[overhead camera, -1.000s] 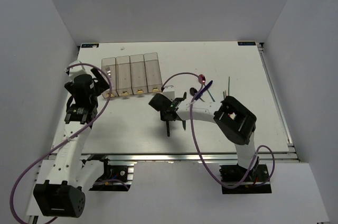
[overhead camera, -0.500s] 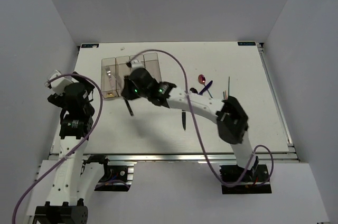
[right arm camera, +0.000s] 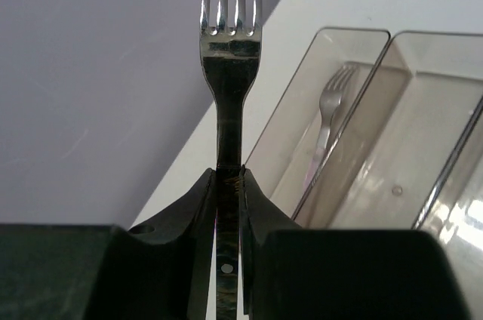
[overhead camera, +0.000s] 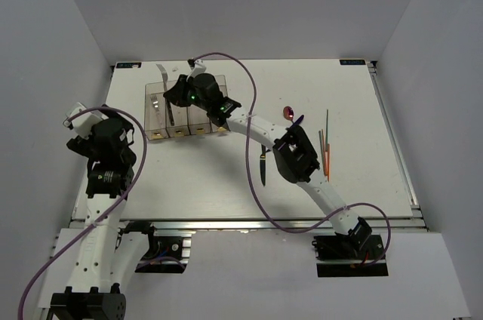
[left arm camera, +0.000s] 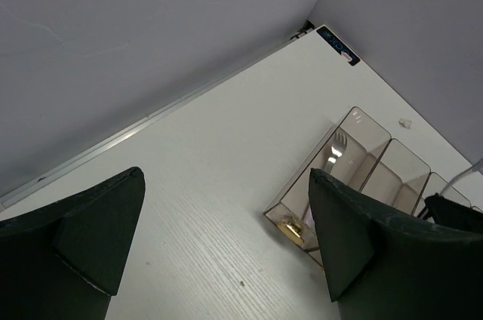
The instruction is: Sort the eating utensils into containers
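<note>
While the right gripper [right arm camera: 229,184] suspends the held fork [right arm camera: 230,56] over the left end of the containers [overhead camera: 202,125], the principal hazard is a misplaced release. In the right wrist view the held fork lines up with the outer wall of the leftmost bin [right arm camera: 281,120], not with its middle. Letting go from this alignment is likely to leave it straddling the rim or lying on the table [overhead camera: 339,86] beside the bin. From overhead it cannot be determined which compartment the fork hangs above.

A second hazard is rotation in the grip. The contact area on the handle is narrow, so a jolt could swing the tines down against a bin wall. A third is the second fork [right arm camera: 326,112], which lies in the leftmost bin; a steep drop could land across it and bounce out.

Right jaws: nearly together, pinching the flat handle of the held fork, tines pointing away from the wrist.

Left gripper [left arm camera: 226,218]: jaws spread fully, holding and touching nothing, above bare table, well apart from the containers.

The black knife [overhead camera: 263,169], the pink-bowled spoon [overhead camera: 289,112] and the chopsticks [overhead camera: 326,146] lie unsorted on the table.
</note>
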`<move>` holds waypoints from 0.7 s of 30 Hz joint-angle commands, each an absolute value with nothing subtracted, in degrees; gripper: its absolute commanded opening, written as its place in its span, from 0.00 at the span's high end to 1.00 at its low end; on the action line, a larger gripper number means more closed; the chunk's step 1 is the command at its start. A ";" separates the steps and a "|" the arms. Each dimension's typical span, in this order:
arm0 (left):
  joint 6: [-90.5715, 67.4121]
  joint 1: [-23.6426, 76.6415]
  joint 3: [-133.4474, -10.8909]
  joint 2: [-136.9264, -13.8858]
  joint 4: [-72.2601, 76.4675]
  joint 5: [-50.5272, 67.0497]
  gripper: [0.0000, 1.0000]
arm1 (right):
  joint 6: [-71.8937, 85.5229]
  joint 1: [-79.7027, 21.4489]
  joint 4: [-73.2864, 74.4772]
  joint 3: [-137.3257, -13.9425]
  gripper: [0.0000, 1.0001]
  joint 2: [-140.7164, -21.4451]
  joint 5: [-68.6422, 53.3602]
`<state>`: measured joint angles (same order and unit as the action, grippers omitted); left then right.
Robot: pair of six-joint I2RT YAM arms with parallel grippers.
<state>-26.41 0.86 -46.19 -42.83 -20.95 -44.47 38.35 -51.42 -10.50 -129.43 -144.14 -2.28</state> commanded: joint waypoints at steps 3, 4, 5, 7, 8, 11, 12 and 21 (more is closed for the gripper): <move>-26.10 0.53 -46.49 -42.89 -21.27 -41.84 0.02 | 40.35 -51.77 -23.63 -133.96 1.00 -146.60 -0.79; -26.19 0.53 -46.49 -42.98 -21.27 -41.05 0.02 | 40.25 -51.85 -24.95 -132.21 1.00 -146.43 -0.88; -26.19 0.53 -46.67 -43.07 -21.36 -40.70 0.02 | 40.25 -51.86 -26.53 -132.01 1.00 -146.86 -1.05; -25.67 0.53 -46.50 -43.33 -21.01 -38.69 0.02 | 39.56 -52.20 -28.12 -132.80 1.00 -147.74 -3.15; -25.49 0.53 -46.41 -43.50 -20.57 -37.98 0.02 | 39.03 -52.56 -28.91 -133.59 1.00 -148.96 -3.42; -26.02 0.53 -46.85 -44.38 -21.01 -37.97 0.02 | 36.65 -53.52 -31.46 -134.30 1.00 -150.20 -2.03; -26.02 0.53 -46.67 -44.21 -20.92 -37.79 0.02 | 36.39 -53.61 -32.07 -134.56 1.00 -150.38 -1.76; -23.46 0.53 -48.51 -45.88 -15.64 -7.76 0.02 | 26.12 -56.34 -35.00 -100.39 1.00 -121.66 -0.88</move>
<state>-24.38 0.69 -46.26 -44.95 -17.91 -22.83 31.83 -55.35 -28.75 -103.83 -134.04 -1.32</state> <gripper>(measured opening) 0.982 0.196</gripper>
